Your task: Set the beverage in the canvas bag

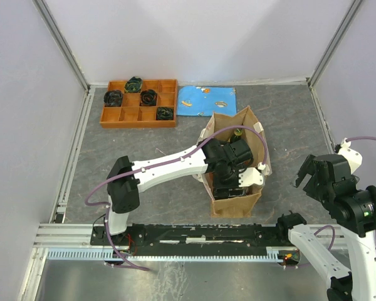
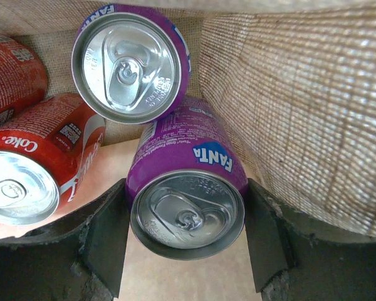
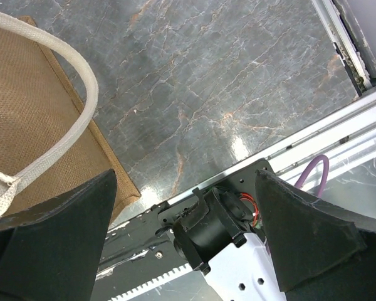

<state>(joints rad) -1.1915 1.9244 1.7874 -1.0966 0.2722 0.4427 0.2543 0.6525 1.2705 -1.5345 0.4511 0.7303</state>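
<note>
The canvas bag stands open at mid-table, tan with off-white handles. My left gripper reaches down into it. In the left wrist view my left gripper is shut on a purple Fanta can, the beverage. Both fingers press on its sides, and its top faces the camera just above the bag floor, beside the woven wall. My right gripper hangs open and empty right of the bag. In its own view, my right gripper sits over the table, with the bag's corner to the left.
Inside the bag lie a second purple Fanta can and two red Coke cans. An orange compartment tray with dark coiled items and a blue flat packet sit at the back. A metal rail runs along the near edge.
</note>
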